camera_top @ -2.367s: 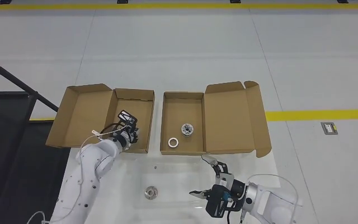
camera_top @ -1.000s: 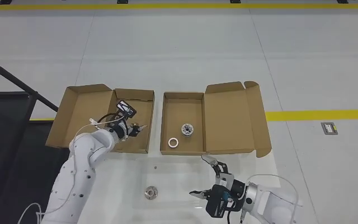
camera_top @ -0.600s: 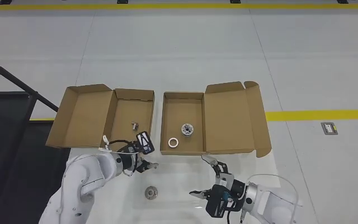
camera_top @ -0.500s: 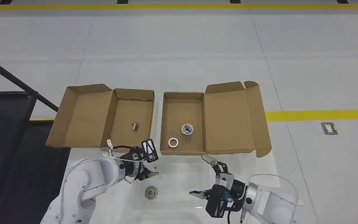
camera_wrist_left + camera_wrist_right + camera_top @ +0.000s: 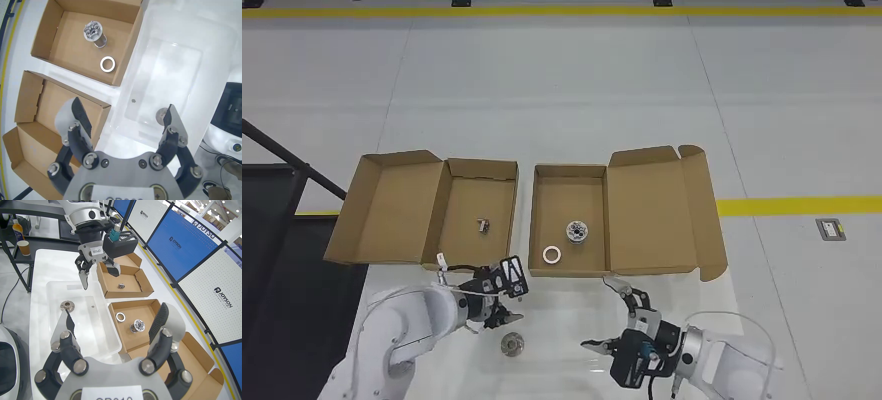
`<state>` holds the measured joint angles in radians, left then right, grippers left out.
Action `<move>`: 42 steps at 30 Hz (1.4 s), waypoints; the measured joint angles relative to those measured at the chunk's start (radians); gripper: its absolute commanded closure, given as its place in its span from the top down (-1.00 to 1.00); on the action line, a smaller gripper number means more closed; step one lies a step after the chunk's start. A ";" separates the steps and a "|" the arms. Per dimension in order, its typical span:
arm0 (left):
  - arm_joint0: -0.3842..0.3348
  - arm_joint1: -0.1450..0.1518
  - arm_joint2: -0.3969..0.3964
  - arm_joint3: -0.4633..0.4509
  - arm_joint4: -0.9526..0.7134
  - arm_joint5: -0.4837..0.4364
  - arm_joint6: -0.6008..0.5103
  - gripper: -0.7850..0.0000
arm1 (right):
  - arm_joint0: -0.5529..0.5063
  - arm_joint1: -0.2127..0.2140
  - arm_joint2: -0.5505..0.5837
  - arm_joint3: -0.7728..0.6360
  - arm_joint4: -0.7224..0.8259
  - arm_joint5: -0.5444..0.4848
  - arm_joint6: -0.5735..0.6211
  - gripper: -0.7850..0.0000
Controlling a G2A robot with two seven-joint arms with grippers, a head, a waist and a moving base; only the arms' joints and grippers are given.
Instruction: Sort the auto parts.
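While hanging over tray (image 5: 175, 72) with jaws spread and empty, left gripper (image 5: 504, 318) just beside flange (image 5: 511, 344), flat on tray floor, bore up, slightly robotward; right gripper (image 5: 600, 315), likewise spread and empty, well apart.

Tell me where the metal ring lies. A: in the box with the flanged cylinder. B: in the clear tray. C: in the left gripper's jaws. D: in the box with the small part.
A: the ring lies in the box beside the flanged cylinder, apart from it.
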<state>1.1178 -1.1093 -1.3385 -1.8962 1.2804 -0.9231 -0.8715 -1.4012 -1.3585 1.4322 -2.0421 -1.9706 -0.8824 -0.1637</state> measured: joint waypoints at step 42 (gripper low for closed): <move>-0.160 0.190 0.477 0.151 -0.136 0.173 -0.198 0.40 | -0.182 0.000 0.096 -0.060 0.150 0.442 -0.053 1.00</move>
<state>0.9575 -0.9190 -0.8613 -1.7451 1.1446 -0.7505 -1.0698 -1.5835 -1.3584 1.5283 -2.1017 -1.8205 -0.4407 -0.2165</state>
